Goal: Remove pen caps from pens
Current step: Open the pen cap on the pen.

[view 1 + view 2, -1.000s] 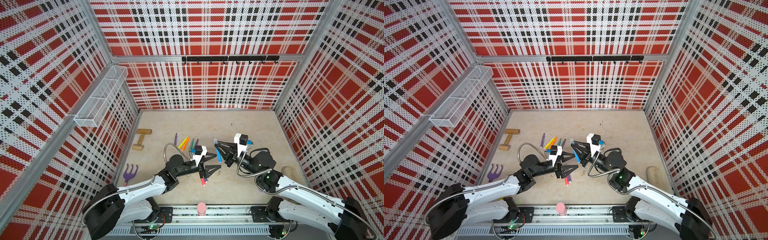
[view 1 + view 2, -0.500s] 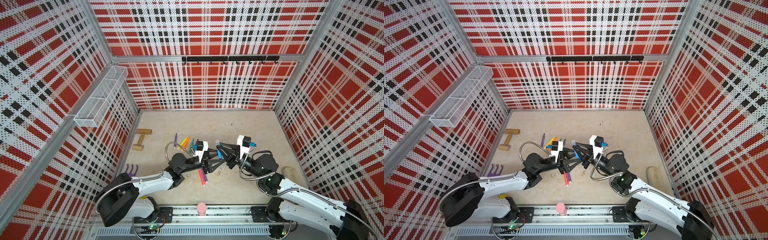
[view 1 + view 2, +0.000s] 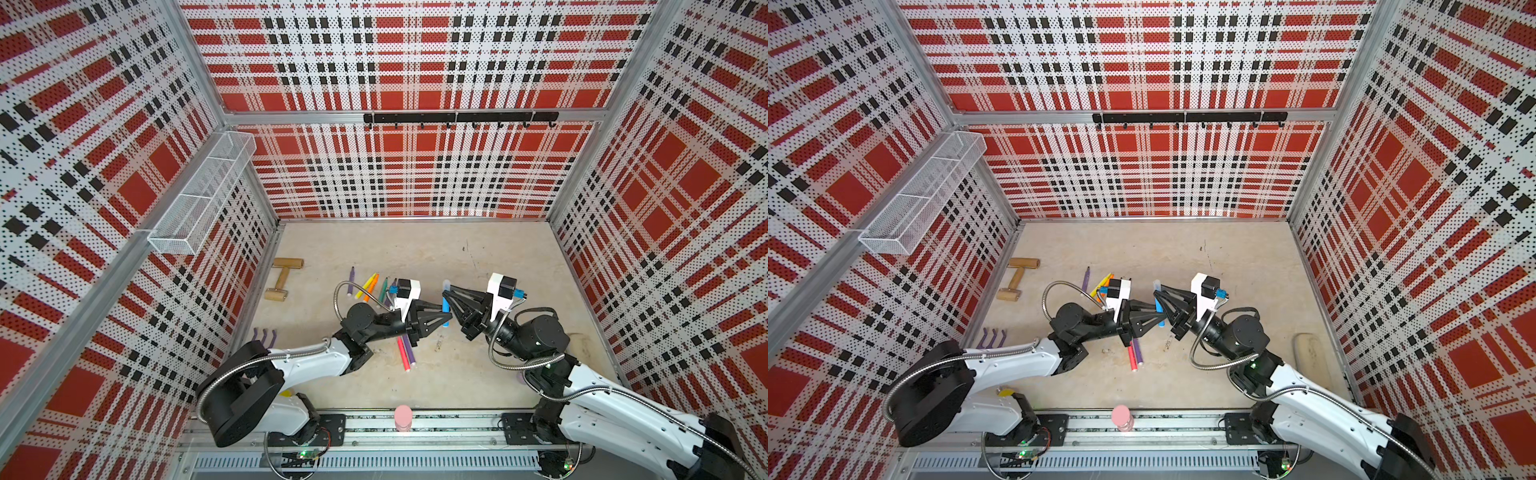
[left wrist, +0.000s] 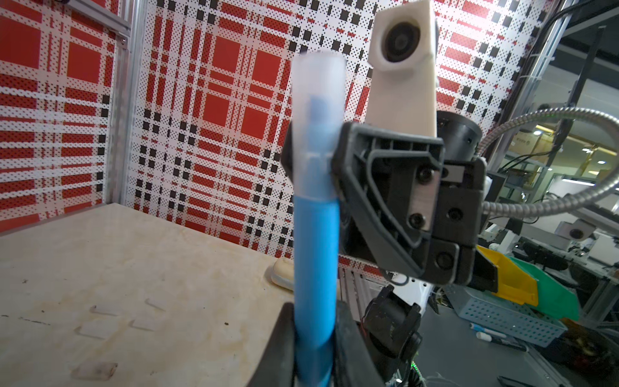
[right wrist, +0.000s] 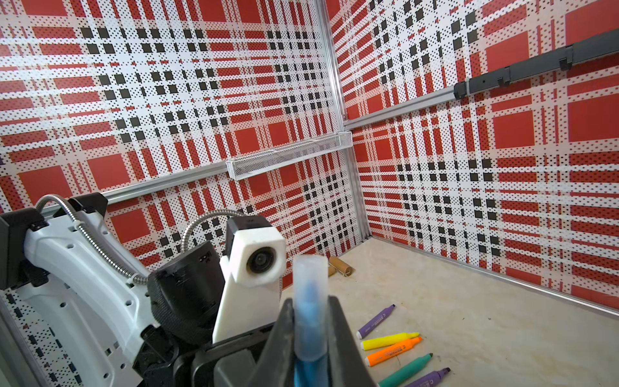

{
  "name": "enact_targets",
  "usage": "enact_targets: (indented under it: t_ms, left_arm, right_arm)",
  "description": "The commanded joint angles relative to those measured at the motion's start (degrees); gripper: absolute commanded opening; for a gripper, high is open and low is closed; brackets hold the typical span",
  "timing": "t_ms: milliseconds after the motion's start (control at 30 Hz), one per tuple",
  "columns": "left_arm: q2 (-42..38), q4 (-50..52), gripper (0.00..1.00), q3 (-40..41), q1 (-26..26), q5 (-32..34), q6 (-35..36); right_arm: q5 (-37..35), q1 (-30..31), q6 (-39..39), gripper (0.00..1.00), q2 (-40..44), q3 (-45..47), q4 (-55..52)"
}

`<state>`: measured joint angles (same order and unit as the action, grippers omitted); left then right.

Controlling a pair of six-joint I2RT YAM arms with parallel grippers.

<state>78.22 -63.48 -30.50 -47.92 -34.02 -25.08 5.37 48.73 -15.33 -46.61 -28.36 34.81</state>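
Black left gripper (image 4: pixel 315 338) fingers are now clamped on the lower barrel of the blue pen (image 4: pixel 315 268); a second ago you had them spread wide, lower and clear of the pen, and half a second ago they were moving in around it. Right gripper (image 5: pixel 310 338) hasn't changed across the frames: pinched on the frosted cap (image 5: pixel 311 284), rigid ribbed fingers either side of the tube. Pen is off the table between the two grippers, mid-workspace in both top views, cap end toward the back wall (image 3: pixel 415 174), cap seated, blue nib showing through the translucent plastic. Below the left gripper a pink-red pen (image 3: pixel 402 356) and a purple pen (image 3: pixel 409 348) lie side by side on the matte beige table (image 3: pixel 498 374), same spot as before. Behind the left wrist, a row of pens (image 5: pixel 392 351) lies fanned: purple, yellow, orange, teal-green, purple, slim round barrels, nibs bare. Several loose caps (image 4: pixel 95 330), short whitish tubes, lie flat on the tabletop. Further out: wooden roller (image 3: pixel 282 282), purple garden fork (image 3: pixel 266 334) by the left wall (image 3: pixel 216 291), pink cylinder (image 3: pixel 403 417) on the front rail (image 3: pixel 457 424), white wire-mesh basket (image 3: pixel 199 199) on that perforated plaid wall.
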Motion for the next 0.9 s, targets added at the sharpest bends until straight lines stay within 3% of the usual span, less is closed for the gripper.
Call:
enact_targets:
  t_ms: [0,167,300,400,533,700,867]
  left_arm:
    - [-2.61,5.39,0.03,-1.32,0.53,1.05,2.19]
    - [-6.42,12.63,0.0,-1.8,0.7,3.36,5.26]
    - [-9.93,23.94,0.0,-3.78,0.51,7.18,10.55]
    - [-12.94,35.99,0.0,-6.37,-0.53,15.71,14.1]
    - [-16.78,44.66,0.0,-7.36,-0.86,21.6,16.82]
    - [-19.53,50.47,0.0,-7.95,-1.54,24.62,19.43]
    - [-20.22,57.26,0.0,-10.48,-3.93,26.99,21.82]
  right_arm:
    - [-1.76,-0.27,1.22,0.1,1.1,-0.53,0.55]
    - [-1.81,-0.28,1.7,0.18,0.49,-1.07,-1.15]
    - [-0.57,-0.28,3.15,0.43,0.43,-3.94,-6.02]
    - [-0.3,-0.23,4.4,0.6,0.37,-7.78,-13.18]
    - [-1.81,-0.28,6.35,0.66,-2.08,-14.31,-26.63]
    - [-1.14,-0.23,7.38,0.72,-2.19,-17.36,-31.35]
    - [-2.22,-0.29,7.93,0.71,-5.51,-21.96,-36.27]
